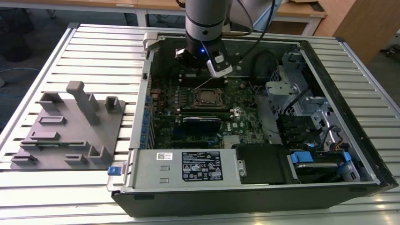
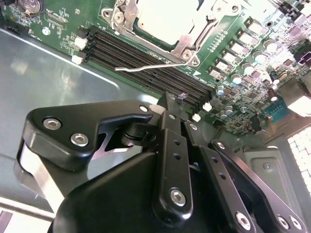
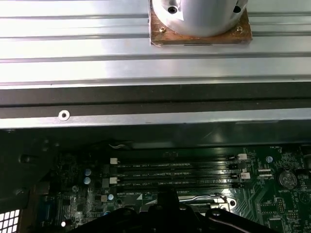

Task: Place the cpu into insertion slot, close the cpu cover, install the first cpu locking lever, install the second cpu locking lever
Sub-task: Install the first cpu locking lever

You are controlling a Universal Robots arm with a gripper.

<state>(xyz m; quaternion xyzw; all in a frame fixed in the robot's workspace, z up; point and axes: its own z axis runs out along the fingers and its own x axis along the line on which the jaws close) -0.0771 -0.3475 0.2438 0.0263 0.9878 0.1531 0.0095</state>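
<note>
The cpu [image 2: 163, 14] lies in the insertion slot [image 1: 208, 97], its pale metal top showing through the window of the cpu cover [image 2: 182, 41], which lies flat over it. One thin wire locking lever [image 2: 146, 68] stands free of the socket, reaching out over the black memory slots [image 2: 146, 60]. In the exterior view that lever [image 1: 203, 84] points up from the socket's far edge. My gripper [image 2: 176, 99] hangs shut above the memory slots, just beyond the socket's far side, with nothing between its fingers. In the exterior view the gripper [image 1: 198, 70] hovers over the board's far part.
The open computer case [image 1: 312, 187] lies on a slatted metal table [image 1: 93, 42]. A grey fixture block [image 1: 69, 126] with pegs stands at the exterior view's left. Drive cages and cables [image 1: 300, 108] fill the case at the exterior view's right. The case's far wall [image 3: 146, 119] runs close behind the gripper.
</note>
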